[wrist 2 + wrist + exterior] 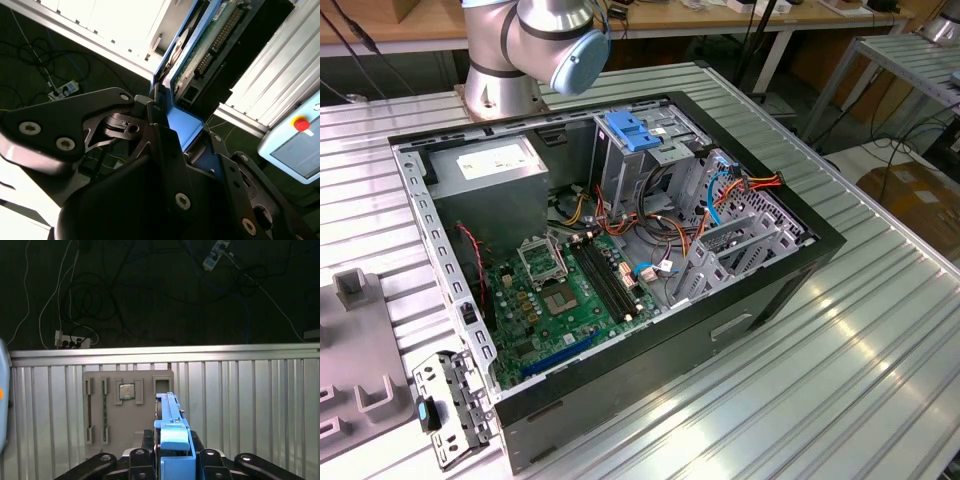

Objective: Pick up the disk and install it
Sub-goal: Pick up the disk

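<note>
The hand (181, 125) is clamped on the disk (202, 45) at its blue-railed edges. The disk looks rigid, fairly heavy and shock-sensitive.

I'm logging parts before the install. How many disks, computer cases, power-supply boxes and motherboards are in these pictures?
disk: 1
computer case: 1
power-supply box: 1
motherboard: 1
Total: 4
</note>
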`<state>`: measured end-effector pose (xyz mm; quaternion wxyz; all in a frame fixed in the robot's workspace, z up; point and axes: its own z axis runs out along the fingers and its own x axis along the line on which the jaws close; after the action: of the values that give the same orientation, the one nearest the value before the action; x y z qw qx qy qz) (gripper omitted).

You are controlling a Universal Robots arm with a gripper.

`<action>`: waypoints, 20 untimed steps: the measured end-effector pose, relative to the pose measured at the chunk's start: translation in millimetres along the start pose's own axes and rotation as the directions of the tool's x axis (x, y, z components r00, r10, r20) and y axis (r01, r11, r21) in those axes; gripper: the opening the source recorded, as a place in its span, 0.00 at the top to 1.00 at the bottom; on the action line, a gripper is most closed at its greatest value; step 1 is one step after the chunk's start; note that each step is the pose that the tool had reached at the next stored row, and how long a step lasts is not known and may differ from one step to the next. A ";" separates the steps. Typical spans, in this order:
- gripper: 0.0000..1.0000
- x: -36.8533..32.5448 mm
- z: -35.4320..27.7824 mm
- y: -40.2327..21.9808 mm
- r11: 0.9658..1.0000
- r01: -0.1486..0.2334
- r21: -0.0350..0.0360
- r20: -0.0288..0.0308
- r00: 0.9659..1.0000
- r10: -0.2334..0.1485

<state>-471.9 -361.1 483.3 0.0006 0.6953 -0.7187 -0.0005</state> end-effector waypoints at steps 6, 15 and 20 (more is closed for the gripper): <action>0.63 -0.3 0.0 -6.2 1.000 0.000 0.000 0.000 1.000 0.000; 0.63 -0.4 0.0 -9.6 1.000 0.000 0.000 0.000 1.000 0.000; 0.63 -0.4 -4.1 -9.7 1.000 0.000 0.000 0.001 1.000 0.000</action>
<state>-462.2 -361.0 487.4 0.0004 0.6953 -0.7188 -0.0009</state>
